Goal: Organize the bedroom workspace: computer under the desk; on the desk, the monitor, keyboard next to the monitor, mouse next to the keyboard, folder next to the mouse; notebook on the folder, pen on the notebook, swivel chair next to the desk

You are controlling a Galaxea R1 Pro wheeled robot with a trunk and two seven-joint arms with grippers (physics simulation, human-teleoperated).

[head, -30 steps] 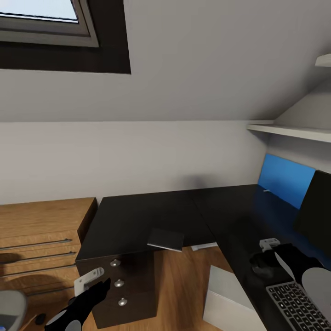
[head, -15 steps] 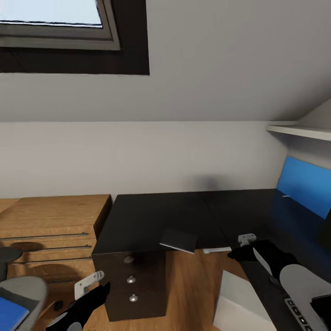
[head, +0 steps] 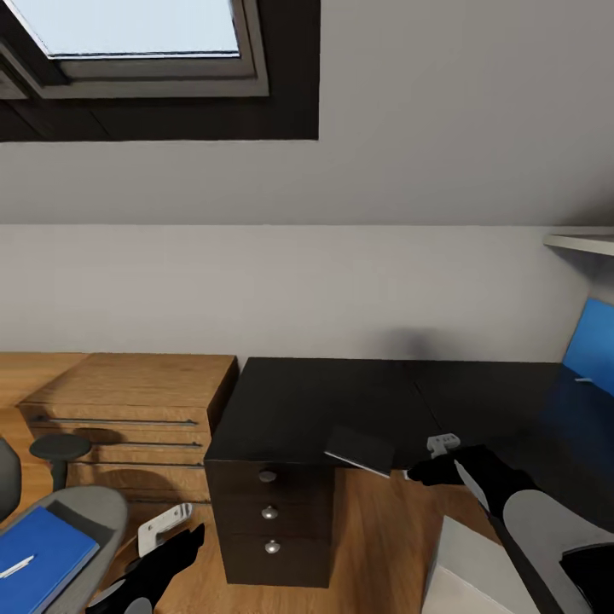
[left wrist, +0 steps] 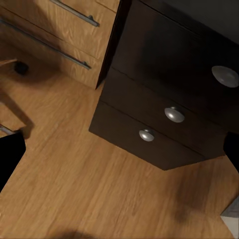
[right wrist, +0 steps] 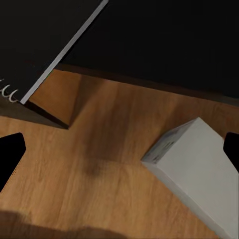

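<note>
- The desk (head: 324,401) fills the middle of the head view, with its three drawers (head: 269,512) at about 6 o'clock from the top
- The chair (head: 81,512) sits at 8 o'clock of the head view, well apart from the desk, with the blue folder (head: 38,550) flat on its seat and a small white pen (head: 17,565) on top
- The computer (head: 477,567) stands on the floor at 5 o'clock, beside the desk
- The notebook (head: 360,449) lies on the desk edge, one corner overhanging
- Step in hand, as I judge: fetching the folder; the next move calls for turning toward the chair
- Left gripper (head: 175,524) hangs low near the drawers, right gripper (head: 431,456) just beside the notebook; both look spread wide and carry nothing
- No brand or writing is readable
</note>
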